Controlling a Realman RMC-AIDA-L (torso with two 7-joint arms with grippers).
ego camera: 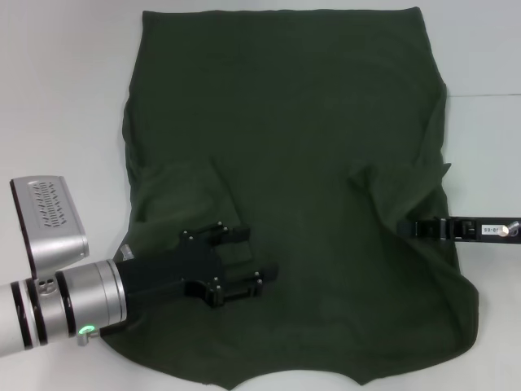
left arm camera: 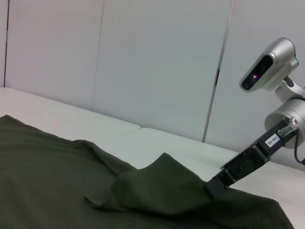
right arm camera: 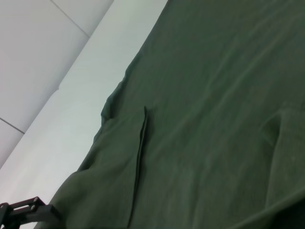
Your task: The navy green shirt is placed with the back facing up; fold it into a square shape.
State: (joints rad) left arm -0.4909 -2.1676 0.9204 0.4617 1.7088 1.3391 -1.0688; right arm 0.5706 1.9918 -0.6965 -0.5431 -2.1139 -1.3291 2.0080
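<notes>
Navy green shirt point(ego camera: 293, 155) lay spread on worktop point(ego camera: 57, 98); left gripper point(ego camera: 256, 273) spread apart over near-left part, right gripper point(ego camera: 407, 228) clamped on right-side fold.

the navy green shirt point(right arm camera: 214, 95) lies spread over the white desk point(right arm camera: 90, 95), with a folded flap whose hem runs as a dark line. a black tool point(right arm camera: 24, 212) shows at its edge in the corner.
</notes>
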